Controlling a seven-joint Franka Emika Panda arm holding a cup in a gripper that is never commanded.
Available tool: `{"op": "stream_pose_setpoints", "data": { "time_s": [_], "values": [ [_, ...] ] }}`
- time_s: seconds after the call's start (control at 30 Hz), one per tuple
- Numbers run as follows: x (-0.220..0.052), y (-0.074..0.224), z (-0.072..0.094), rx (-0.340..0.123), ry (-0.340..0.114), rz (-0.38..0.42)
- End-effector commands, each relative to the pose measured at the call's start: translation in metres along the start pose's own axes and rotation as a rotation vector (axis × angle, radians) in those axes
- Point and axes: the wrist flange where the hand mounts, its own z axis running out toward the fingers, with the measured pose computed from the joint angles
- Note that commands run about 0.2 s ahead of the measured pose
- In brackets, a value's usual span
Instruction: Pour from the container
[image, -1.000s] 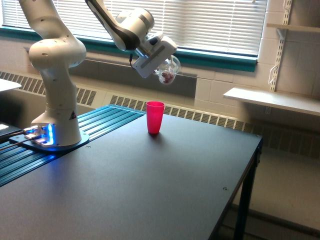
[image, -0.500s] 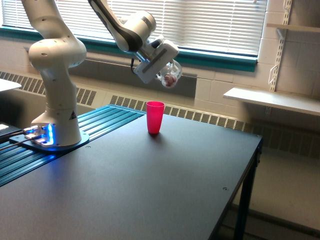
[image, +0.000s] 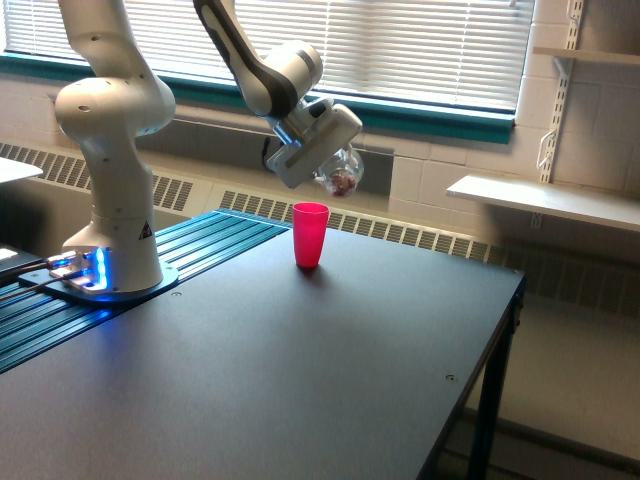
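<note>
Your gripper (image: 332, 168) is clenched on the container (image: 343, 175), holding it in the air above the red cup (image: 310, 234).

You can see the white hand slanted, its body running down toward the exterior view's left, and the clear rounded container sticks out of it on the exterior view's right side, tilted rather than upright. Reddish and pale bits show inside the glass, gathered at its lower part. The opaque red cup stands upright on the dark table (image: 300, 380), below the hand and slightly to the exterior view's left of the container, well apart from it with open air between. The arm's white base (image: 112, 250) sits far off on the hand's left in this view, at the table's ribbed edge.
</note>
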Motion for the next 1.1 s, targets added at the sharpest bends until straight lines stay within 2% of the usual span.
{"op": "stream_pose_setpoints", "data": {
  "time_s": [0.03, 0.07, 0.3, 0.37, 0.57, 0.8, 1.0, 1.1],
  "values": [
    [-0.004, -0.012, -0.002, 0.031, 0.014, 0.000],
    [-0.007, -0.013, -0.002, 0.048, 0.005, -0.001],
    [-0.017, -0.007, 0.005, 0.031, 0.000, -0.039],
    [-0.017, -0.007, 0.005, 0.039, 0.003, -0.057],
    [-0.015, -0.010, 0.003, 0.037, 0.042, -0.122],
    [-0.005, -0.013, -0.012, 0.029, 0.123, -0.241],
    [-0.007, -0.014, -0.024, 0.030, 0.149, -0.297],
    [-0.009, -0.010, -0.026, 0.020, 0.151, -0.284]
  ]
}}
